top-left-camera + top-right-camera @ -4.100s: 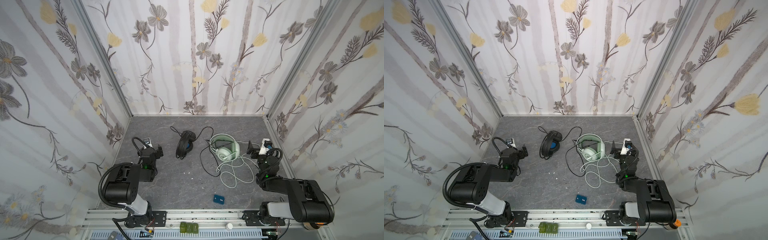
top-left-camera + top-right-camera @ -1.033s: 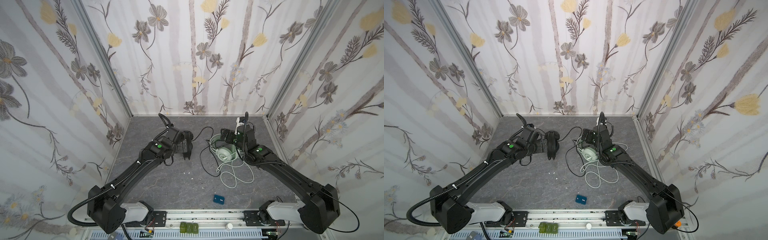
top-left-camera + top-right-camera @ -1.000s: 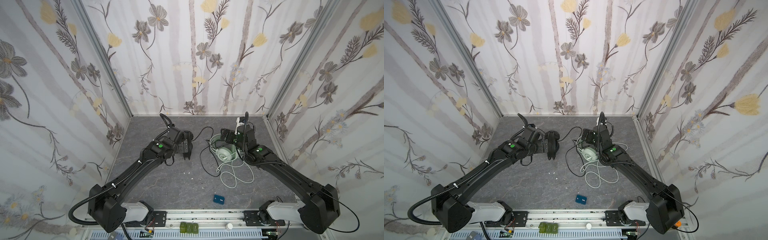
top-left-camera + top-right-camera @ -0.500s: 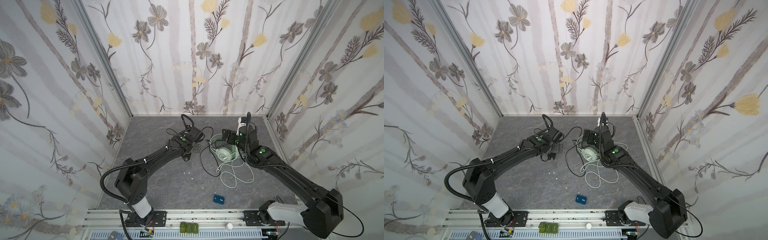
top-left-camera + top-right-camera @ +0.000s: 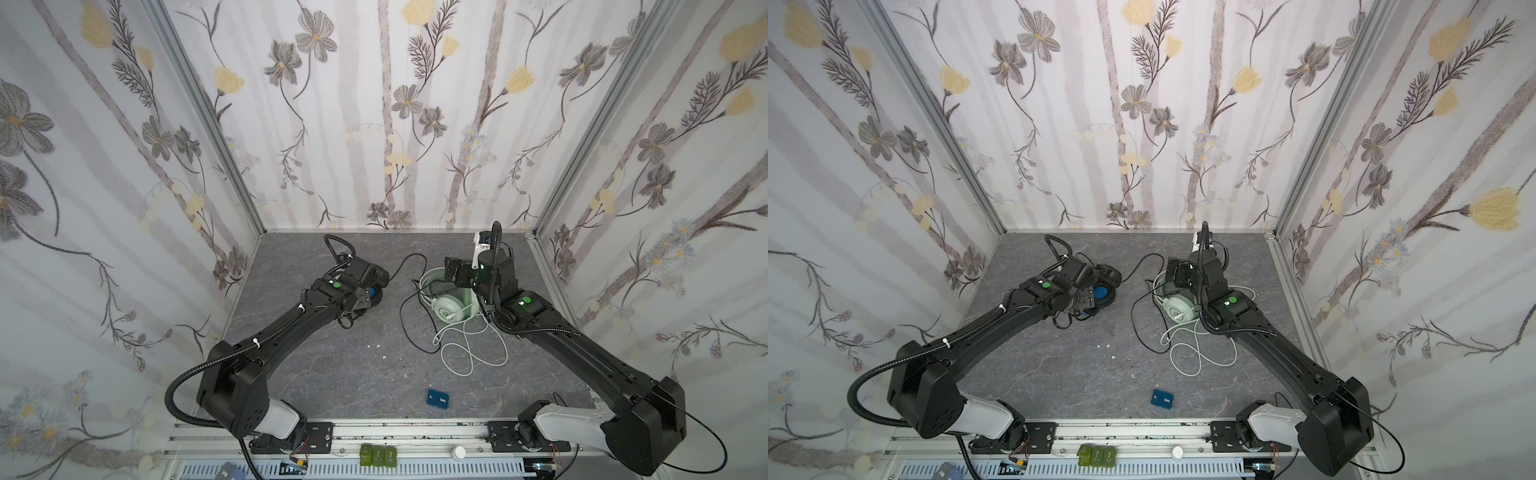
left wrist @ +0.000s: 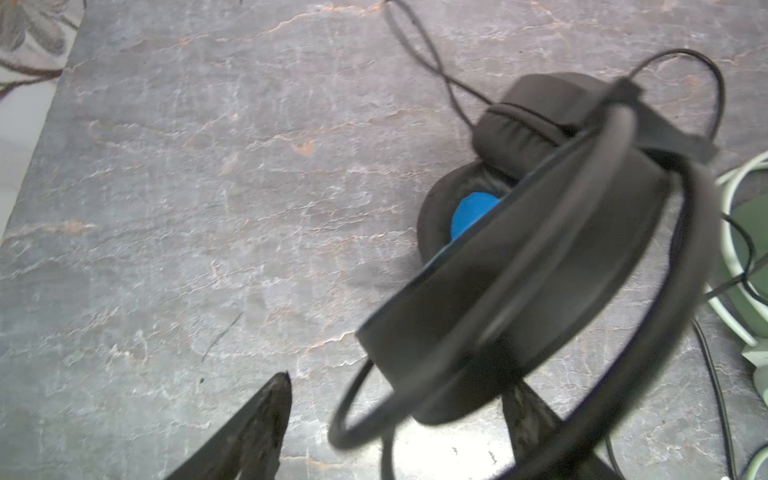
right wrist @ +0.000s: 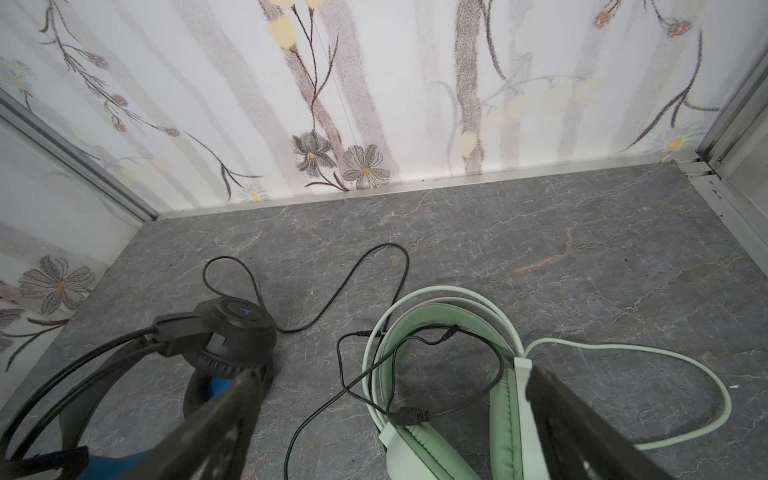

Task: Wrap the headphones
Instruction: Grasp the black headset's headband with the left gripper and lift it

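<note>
The black headphones (image 5: 377, 276) (image 5: 1108, 276) lie at the back left of the floor, a blue ear pad facing up. My left gripper (image 5: 365, 297) (image 5: 1088, 301) is on them. In the left wrist view its fingers (image 6: 266, 415) stand apart, with the blurred black headband (image 6: 540, 249) and a wire loop between them, and the near finger is clear of it. The mint-green headphones (image 5: 451, 307) (image 5: 1179, 309) (image 7: 440, 316) lie at the back right. My right gripper (image 5: 455, 270) (image 7: 392, 378) hovers open over their headband. The black cable (image 7: 357, 270) crosses that headband.
A pale cable (image 5: 469, 353) lies in loose loops in front of the mint headset. A small blue box (image 5: 438, 399) (image 5: 1161, 400) sits near the front edge. Flowered walls close in the back and both sides. Small white crumbs (image 5: 374, 345) dot the middle floor.
My left gripper has moved up and to the right over the black headset, and its jaws have narrowed around the headband. The right arm has reached out over the mint headset.
</note>
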Motion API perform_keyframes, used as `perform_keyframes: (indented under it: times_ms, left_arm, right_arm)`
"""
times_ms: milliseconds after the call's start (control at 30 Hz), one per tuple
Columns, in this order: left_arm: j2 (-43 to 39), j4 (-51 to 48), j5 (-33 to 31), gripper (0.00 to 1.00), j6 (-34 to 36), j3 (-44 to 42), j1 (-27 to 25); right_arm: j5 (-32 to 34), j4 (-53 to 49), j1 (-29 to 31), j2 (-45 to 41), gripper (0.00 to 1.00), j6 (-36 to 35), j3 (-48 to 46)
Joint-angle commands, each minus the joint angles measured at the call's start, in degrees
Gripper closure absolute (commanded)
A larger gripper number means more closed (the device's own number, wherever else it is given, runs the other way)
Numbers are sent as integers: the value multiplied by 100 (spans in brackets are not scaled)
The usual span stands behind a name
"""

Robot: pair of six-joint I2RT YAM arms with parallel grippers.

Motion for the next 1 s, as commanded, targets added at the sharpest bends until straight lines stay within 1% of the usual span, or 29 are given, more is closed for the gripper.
perform_keyframes:
  times_ms: [0, 133, 267, 300, 333, 367, 400, 500, 600, 733, 867, 967]
  left_arm:
    - [-340, 110, 405, 25, -316, -417, 357]
    - [-773, 463, 838, 35, -304, -973, 897]
    - [-934, 988, 1407, 37, -23, -1280, 1324]
    - [-931, 1097, 1573, 37, 137, -1287, 1369]
    - [-1096, 1175, 1693, 37, 353, -1268, 1369]
    - [-1145, 1211, 1808, 33, 532, -1244, 1371]
    - [-1237, 1231, 1864, 26, 804, -1230, 1350]
    - [-1605, 1286, 1770, 0, 1537, -1351, 1302]
    - [-1853, 1448, 1622, 0, 2262, -1555, 1254]
    - [-1958, 1919, 1118, 0, 3003, -1927, 1045]
    - [-1813, 2706, 850, 0, 3444, -2159, 870]
    - [-1387, 3169, 390, 0, 3618, -2103, 828]
  right_arm:
    - [-107, 355, -11, 102, 0, -210, 98]
    - [-184, 396, -9, 146, 0, -263, 139]
    - [-175, 420, -8, 121, 0, -349, 125]
    - [-185, 419, -8, 110, 0, -366, 125]
    - [-180, 419, -11, 99, 0, -360, 119]
    - [-179, 419, -16, 82, 0, -369, 114]
    - [-174, 419, -12, 60, 0, -384, 104]
    - [-165, 444, -21, -2, 0, -452, 36]
    - [-168, 483, -31, -25, 0, -492, -28]
    - [-225, 490, -60, 35, 0, -501, 5]
    - [-262, 456, -76, 107, 0, -525, 106]
    - [-264, 398, -90, 100, 0, -554, 138]
